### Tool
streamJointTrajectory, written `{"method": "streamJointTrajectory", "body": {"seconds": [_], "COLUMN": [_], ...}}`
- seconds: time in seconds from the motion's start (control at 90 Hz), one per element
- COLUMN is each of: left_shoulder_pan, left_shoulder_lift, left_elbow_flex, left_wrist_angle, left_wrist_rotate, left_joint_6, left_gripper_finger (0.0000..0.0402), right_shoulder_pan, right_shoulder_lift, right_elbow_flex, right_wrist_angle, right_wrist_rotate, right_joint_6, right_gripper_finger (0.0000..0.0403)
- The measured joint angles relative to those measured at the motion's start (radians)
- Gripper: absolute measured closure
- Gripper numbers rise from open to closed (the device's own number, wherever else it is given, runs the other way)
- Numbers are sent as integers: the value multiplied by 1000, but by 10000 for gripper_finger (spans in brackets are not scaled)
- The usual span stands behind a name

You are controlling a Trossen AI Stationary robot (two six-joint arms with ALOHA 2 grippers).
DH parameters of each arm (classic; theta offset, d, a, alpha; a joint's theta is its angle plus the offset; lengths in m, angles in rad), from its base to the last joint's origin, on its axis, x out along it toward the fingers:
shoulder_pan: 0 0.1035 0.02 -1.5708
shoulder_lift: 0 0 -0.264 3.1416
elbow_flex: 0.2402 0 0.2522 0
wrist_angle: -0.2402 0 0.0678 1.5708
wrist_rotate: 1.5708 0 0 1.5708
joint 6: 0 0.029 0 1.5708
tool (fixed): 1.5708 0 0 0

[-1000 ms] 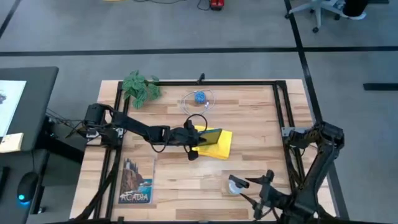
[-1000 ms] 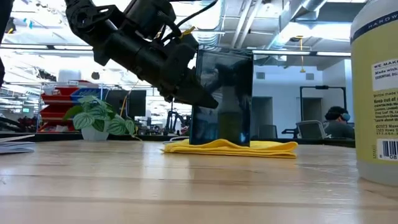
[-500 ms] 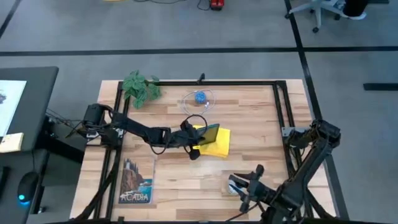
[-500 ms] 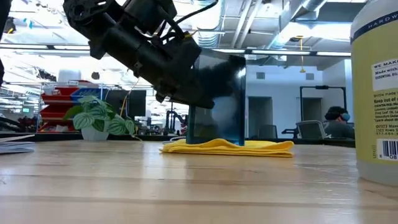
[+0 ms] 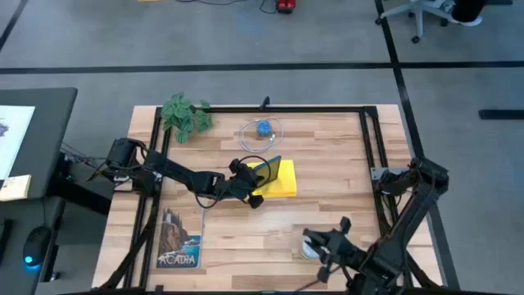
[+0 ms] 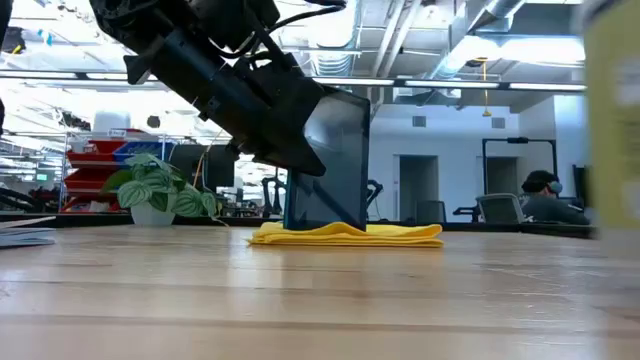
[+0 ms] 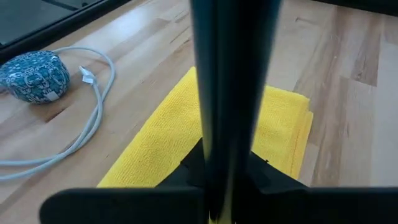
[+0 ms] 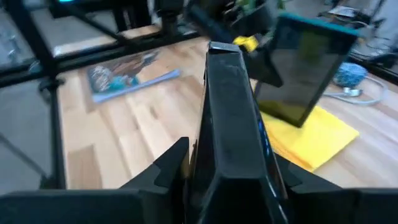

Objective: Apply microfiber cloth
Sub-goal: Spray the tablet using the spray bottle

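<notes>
Two arms: both dark, left reaching to mid-table, right folded low at the front right corner.
Left gripper (image 5: 255, 182): clamped on the tablet's edge, near the table's middle, just over the cloth's left side.
Left fingers (image 6: 300, 150): closed on the tablet, slanting down from the upper left in the low view.
Tablet (image 6: 330, 160): dark, standing on edge and tilted, lower edge resting on the cloth; seen edge-on in the left wrist view (image 7: 231, 93) as a dark bar.
Cloth (image 5: 278, 180): bright yellow, folded flat, near the table's centre, slightly toward the back edge; lying on the wood under the tablet (image 6: 345, 233); also visible in the left wrist view (image 7: 161, 143) and the right wrist view (image 8: 311, 137).
Right gripper (image 5: 327, 244): near the front edge, toward the right corner, well apart from the cloth; fingers closed on the dark top of a bottle in the right wrist view (image 8: 230, 124), holding it.
Plant (image 5: 185, 116): green leaves, at the back left corner.
Cable (image 5: 260, 139): pale loop near the back edge, beside a blue patterned puck (image 7: 36, 76).
Booklet (image 5: 180, 239): picture cover, at the front left corner.
Table (image 5: 344, 164): light wood slats, black frame rails along the edges.
</notes>
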Motion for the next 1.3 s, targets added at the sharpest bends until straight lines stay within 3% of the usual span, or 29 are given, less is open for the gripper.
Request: {"method": "streamJointTrajectory", "body": {"seconds": [0.233,0.622,0.911,1.3], "left_shoulder_pan": [-3,-8,-11,-19], "left_shoulder_lift": [1,1,2,2], "left_elbow_flex": [0,0,0,-2], "left_wrist_angle": [2,2,5,14], "left_wrist_rotate": [-2,-6,-7,-8], "left_joint_6": [8,18,18,25], "left_gripper_finger": [392,392,392,392], "right_shoulder_pan": [-84,-147,-114,-118], "right_shoulder_lift": [0,1,14,33], "right_elbow_flex": [7,5,4,3], "right_wrist_angle": [6,-42,-178,-163], "right_wrist_rotate": [72,31,2,-20], "right_joint_6": [27,-22,176,153], "right_gripper_finger": [293,293,293,169]}}
